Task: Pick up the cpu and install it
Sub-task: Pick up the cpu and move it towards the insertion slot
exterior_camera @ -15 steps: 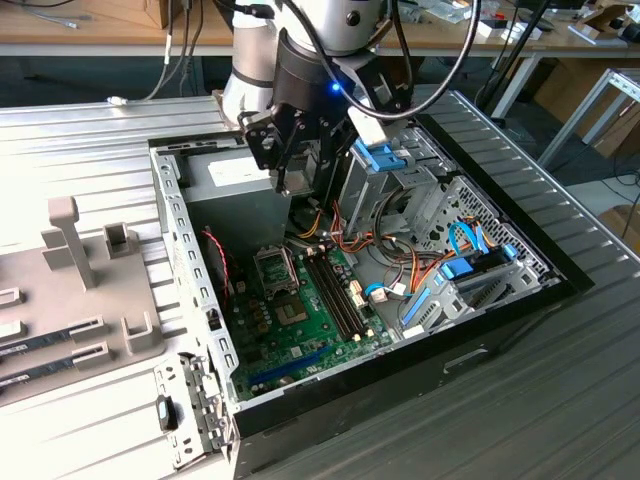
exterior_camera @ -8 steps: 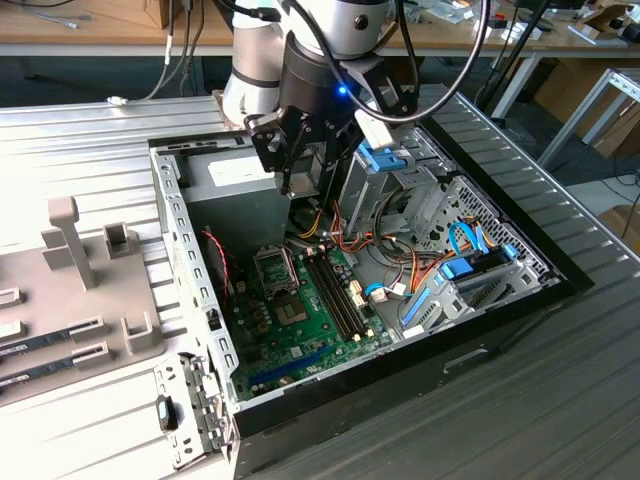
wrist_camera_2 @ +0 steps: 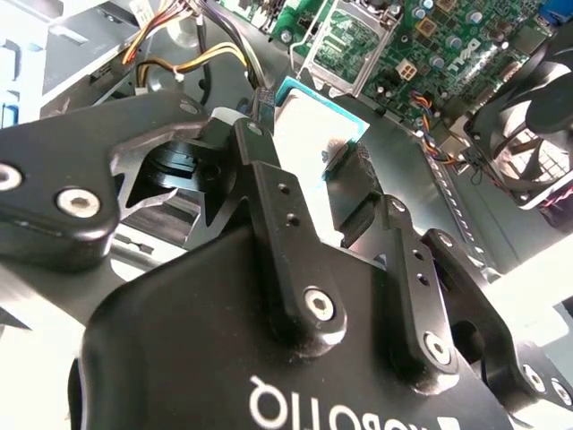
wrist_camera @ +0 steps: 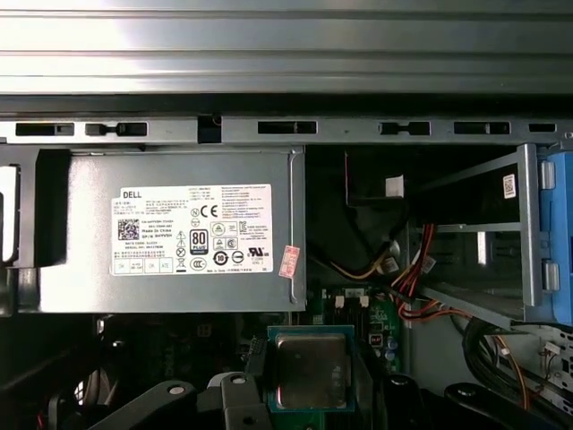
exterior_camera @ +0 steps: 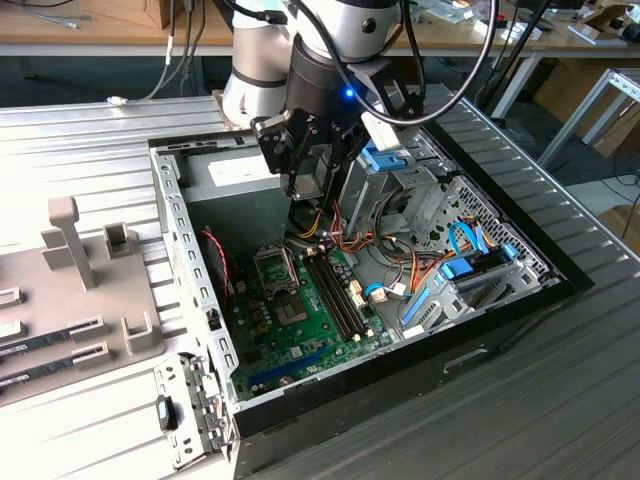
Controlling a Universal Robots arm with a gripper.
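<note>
My gripper (exterior_camera: 312,185) hangs inside the open computer case (exterior_camera: 185,260), beside the grey power-supply box (exterior_camera: 235,172). It is shut on the cpu (wrist_camera: 311,369), a small square chip with a silver-grey metal top and a green rim. In the second wrist view the cpu (wrist_camera_2: 313,125) sits clamped by its edges between the two black fingers (wrist_camera_2: 269,197). The open socket frame (exterior_camera: 275,268) lies on the green motherboard below the gripper and toward the exterior view's left. The socket frame (wrist_camera_2: 345,45) also shows beyond the chip.
The power-supply box (wrist_camera: 179,233) sits close by the gripper. Orange and yellow cables (exterior_camera: 340,225) hang beside it. Black memory slots (exterior_camera: 335,290) run next to the socket, and a fan (wrist_camera_2: 528,125) stands nearby. A grey fixture tray (exterior_camera: 80,290) lies outside the case.
</note>
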